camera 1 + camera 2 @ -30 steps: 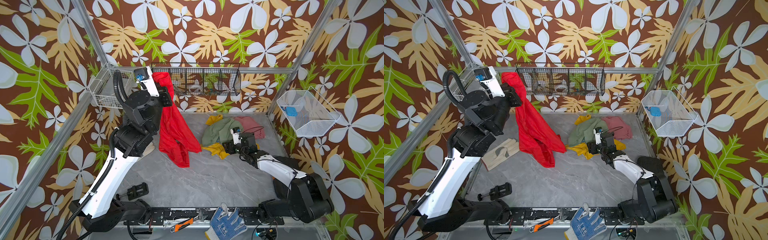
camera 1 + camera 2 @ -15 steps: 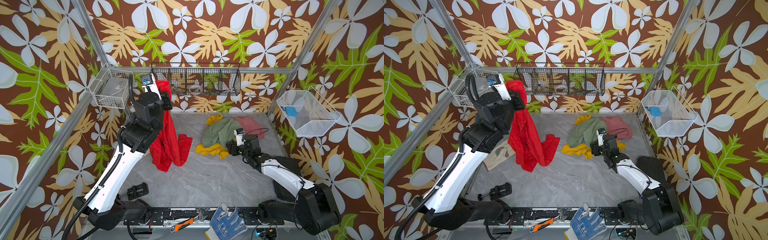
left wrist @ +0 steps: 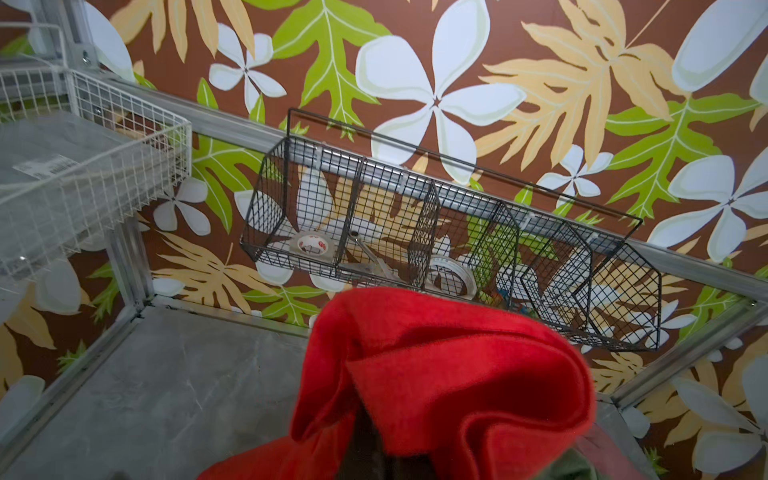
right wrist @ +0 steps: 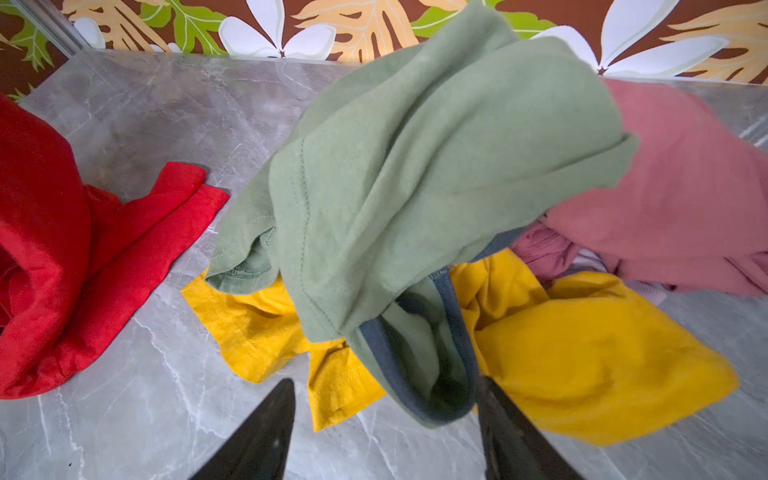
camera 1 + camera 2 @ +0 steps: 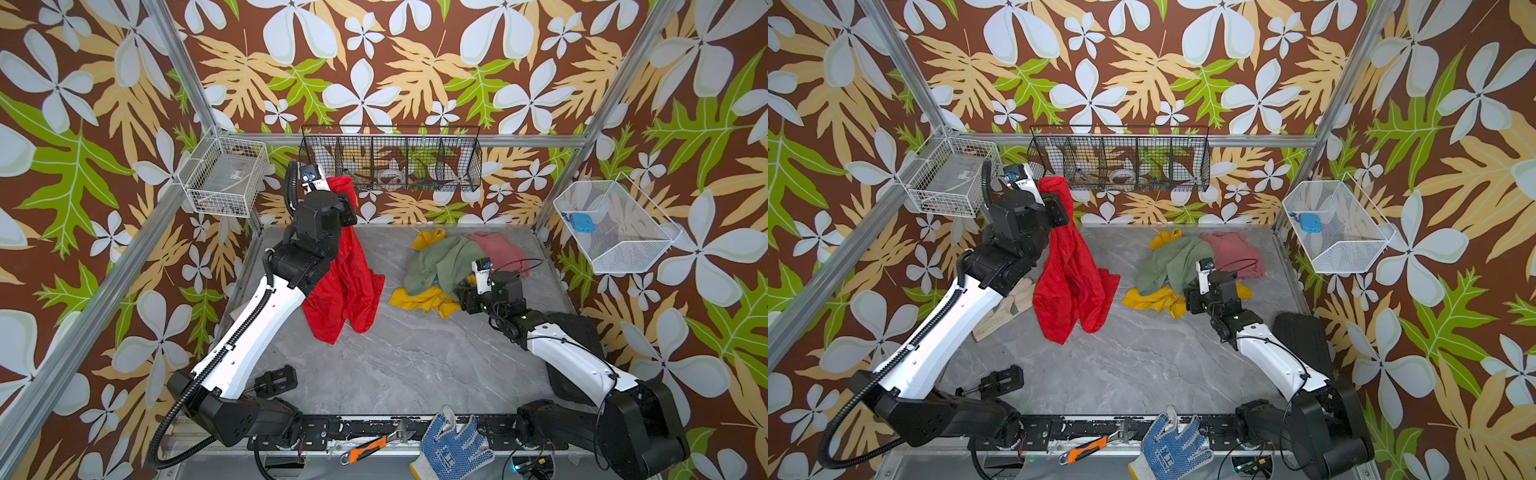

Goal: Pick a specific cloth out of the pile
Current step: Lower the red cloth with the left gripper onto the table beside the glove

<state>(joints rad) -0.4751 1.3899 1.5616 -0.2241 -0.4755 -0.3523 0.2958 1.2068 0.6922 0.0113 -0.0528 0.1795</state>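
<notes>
Left of the pile [image 5: 446, 262], cloth [image 5: 351, 286] hanging lengthwise, vertical, tail downward

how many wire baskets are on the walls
3: left white basket on the left wall, black basket along the back wall, right white basket on the right wall.

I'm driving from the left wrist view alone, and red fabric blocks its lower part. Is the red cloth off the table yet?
Observer: No. In both top views the red cloth hangs from the shut left gripper, but its lower end rests on the table.
Operator: Is it at least free of the pile?
Observer: Yes. In the right wrist view, a narrow strip of bare table separates it from the pile.
</notes>
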